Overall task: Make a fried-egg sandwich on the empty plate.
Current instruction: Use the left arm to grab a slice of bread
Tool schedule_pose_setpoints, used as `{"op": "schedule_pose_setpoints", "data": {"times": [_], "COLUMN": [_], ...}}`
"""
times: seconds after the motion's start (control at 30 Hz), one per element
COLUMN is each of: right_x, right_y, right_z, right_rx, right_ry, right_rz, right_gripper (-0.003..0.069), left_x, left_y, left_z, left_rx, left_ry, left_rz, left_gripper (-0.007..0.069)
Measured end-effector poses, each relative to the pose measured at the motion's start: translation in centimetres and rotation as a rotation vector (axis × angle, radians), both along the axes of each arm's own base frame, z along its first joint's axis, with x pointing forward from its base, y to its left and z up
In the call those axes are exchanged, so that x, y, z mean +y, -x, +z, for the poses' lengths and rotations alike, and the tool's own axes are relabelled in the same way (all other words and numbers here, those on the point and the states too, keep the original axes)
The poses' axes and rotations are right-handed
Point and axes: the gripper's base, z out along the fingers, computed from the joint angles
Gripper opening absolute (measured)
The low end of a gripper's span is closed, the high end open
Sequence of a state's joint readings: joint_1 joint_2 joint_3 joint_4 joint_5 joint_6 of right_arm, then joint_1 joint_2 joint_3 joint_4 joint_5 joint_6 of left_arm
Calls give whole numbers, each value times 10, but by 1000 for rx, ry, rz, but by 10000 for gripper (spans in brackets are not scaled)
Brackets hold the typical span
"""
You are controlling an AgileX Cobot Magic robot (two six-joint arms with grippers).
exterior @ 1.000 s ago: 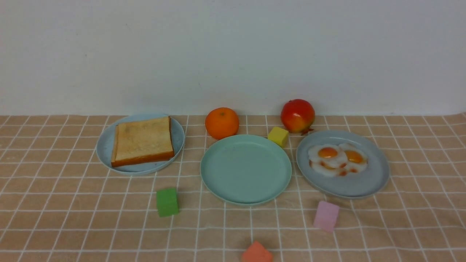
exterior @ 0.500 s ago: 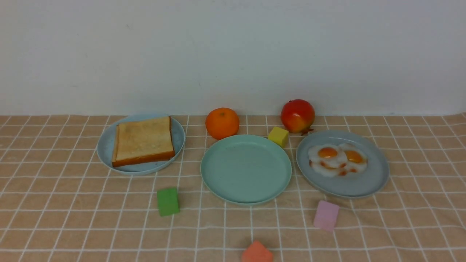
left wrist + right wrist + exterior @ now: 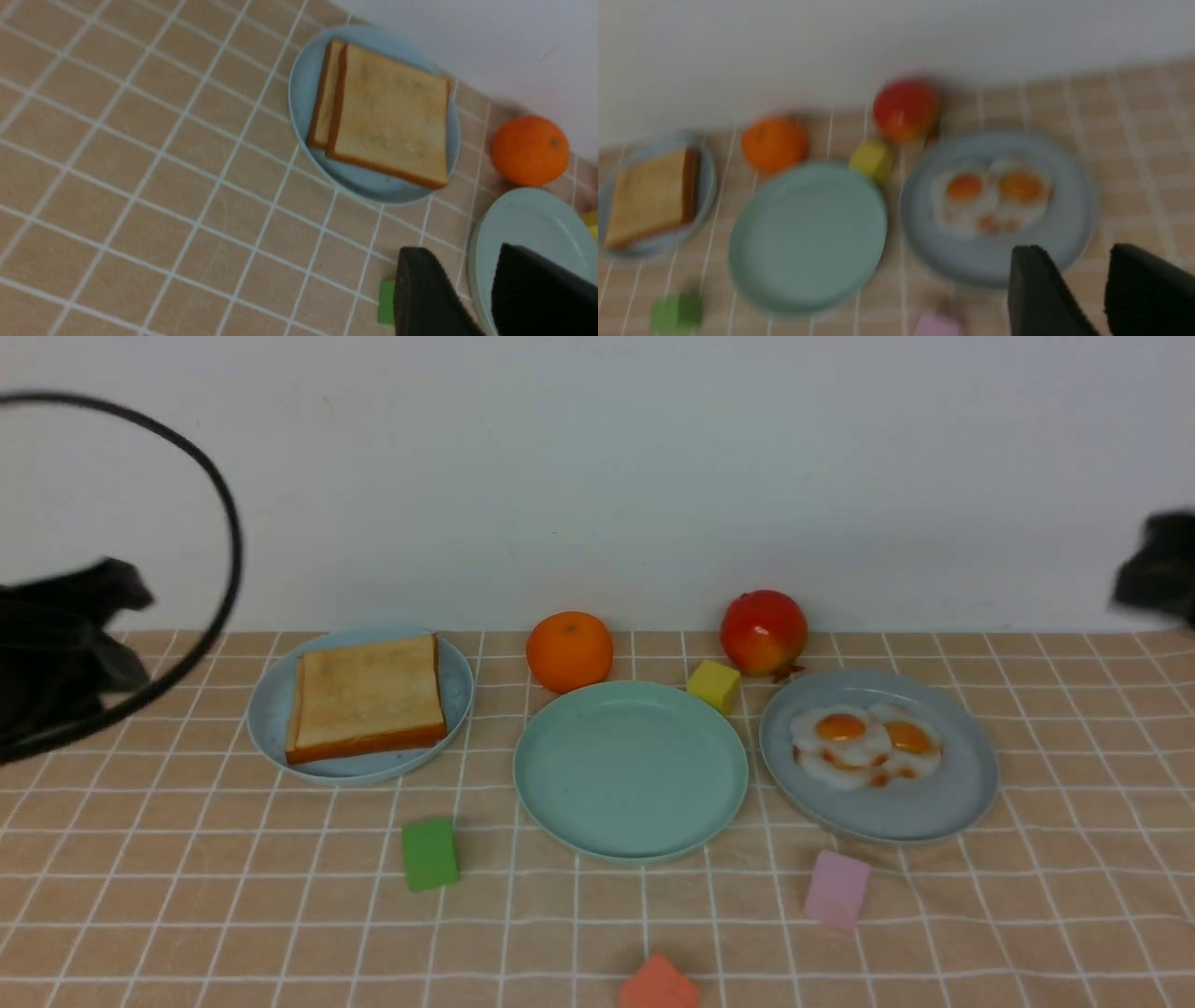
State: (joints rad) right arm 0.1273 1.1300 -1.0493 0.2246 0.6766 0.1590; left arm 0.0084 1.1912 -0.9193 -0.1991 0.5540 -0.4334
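Two toast slices (image 3: 366, 698) lie stacked on the pale sky-blue plate (image 3: 271, 709) at the left. The left wrist view shows the top slice (image 3: 390, 126) and the lower slice's edge (image 3: 324, 93). The mint-green plate (image 3: 630, 770) in the middle has nothing on it. A joined pair of fried eggs (image 3: 866, 745) lies on the grey-blue plate (image 3: 952, 793); white and orange bits show under its near edge, and no single egg shows apart. My left gripper (image 3: 460, 254) is open and empty, high at the far left. My right gripper (image 3: 1073, 252) is open and empty, high at the far right.
An orange (image 3: 569, 651), a red fruit (image 3: 763, 632) and a yellow cube (image 3: 713, 685) stand behind the plates. A green cube (image 3: 429, 853), a pink cube (image 3: 836, 889) and an orange-red block (image 3: 659, 984) lie in front. A black cable (image 3: 219, 495) loops above the left arm (image 3: 56, 644).
Both arms have come into the front view, the left at the left edge with its cable, the right at the right edge. Nothing on the table has moved.
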Motion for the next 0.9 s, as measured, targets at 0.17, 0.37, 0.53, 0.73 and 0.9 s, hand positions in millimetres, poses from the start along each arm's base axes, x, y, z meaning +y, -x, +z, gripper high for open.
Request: {"op": "schedule_pose_setpoints", "data": {"times": [0.17,0.37,0.53,0.73,0.9], "right_x": [32,61,66,66,66], "right_y": [-6,-4,-1,3,3], "right_z": [-33,-53,-53,-54,-55], "right_rx": [240,355,363,399,402], "right_ry": [-6,64,72,82,82], "right_rz": [175,369,402,422,424], "right_gripper": [241,241,241,241,241], "left_x": [-6,-8,-9,-7,-5], "left_y": [-33,-84,-117,-154,-178], "left_z": [-19,-28,-45,-67,-88], "left_rx": [79,89,169,281,330], "left_ry": [89,52,26,-22,-43], "left_rz": [-12,-83,-144,-181,-168], "left_gripper": [239,239,239,240,273]}}
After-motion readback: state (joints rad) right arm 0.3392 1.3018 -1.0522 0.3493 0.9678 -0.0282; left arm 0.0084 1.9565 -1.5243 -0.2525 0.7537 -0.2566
